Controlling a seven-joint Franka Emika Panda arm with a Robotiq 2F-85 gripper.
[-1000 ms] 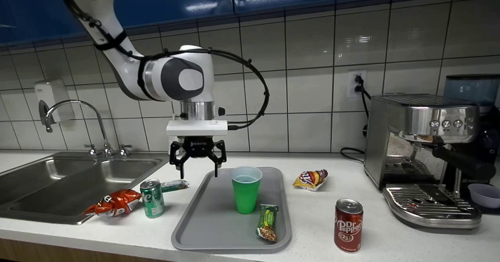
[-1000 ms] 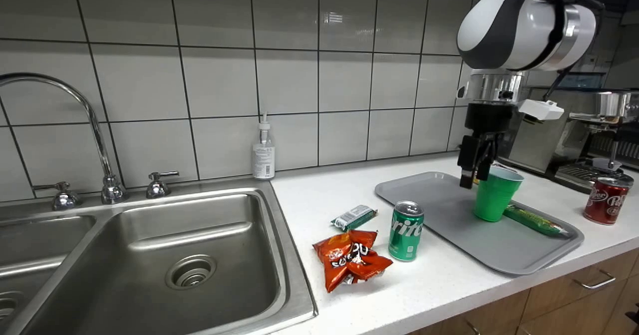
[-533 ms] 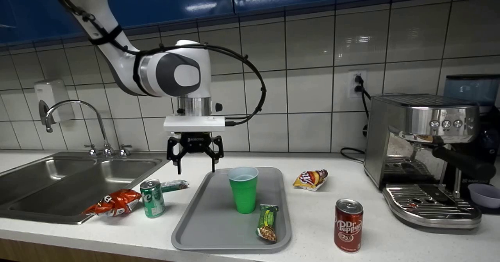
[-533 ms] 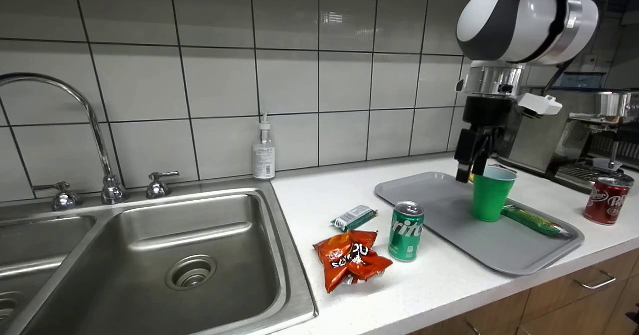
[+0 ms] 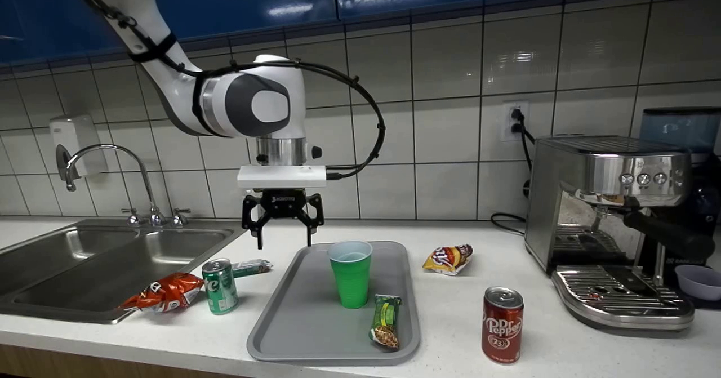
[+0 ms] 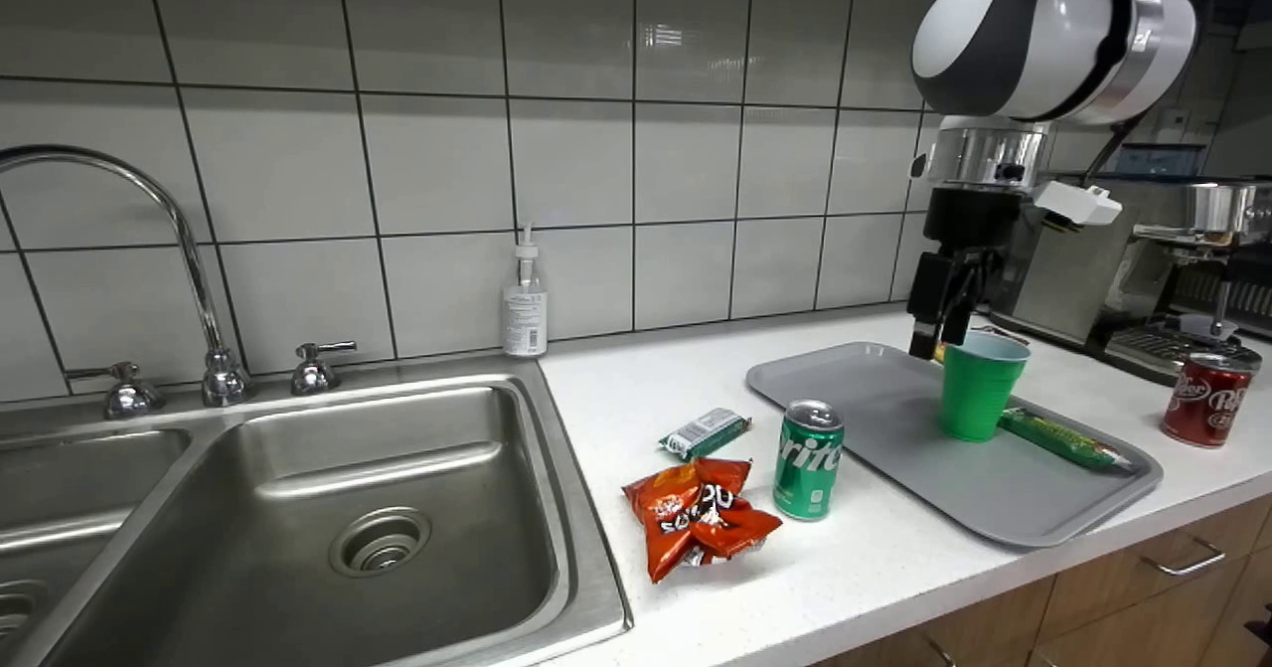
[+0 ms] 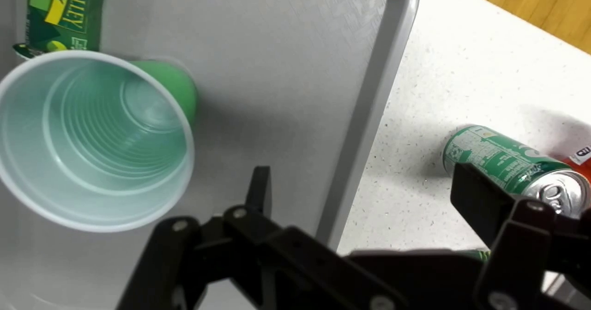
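My gripper (image 5: 284, 245) hangs above the back left of a grey tray (image 5: 304, 316), fingers spread and nothing between them. A green plastic cup (image 5: 352, 279) with a pale inside stands on the tray, to the right of the fingers in that exterior view. From the wrist view, the cup (image 7: 157, 79) looks empty and lies left of the near finger (image 7: 261, 187), apart from it in the picture. Beside the cup on the tray is a green snack bar (image 5: 386, 321). A green Sprite can (image 7: 503, 162) appears partly behind the right-hand finger, lower down on the counter.
Left of the tray lie a red chip bag (image 6: 696, 518) and a small green-white bar (image 6: 706, 434), near the sink (image 6: 298, 508). On the tray's right are a yellow chip bag (image 5: 449, 259), a Dr Pepper can (image 5: 502, 324) and an espresso machine (image 5: 608, 169).
The gripper has risen slightly and shifted a little left in an exterior view, still open. The cup leaned a second ago and now stands straighter, its rim moved left.
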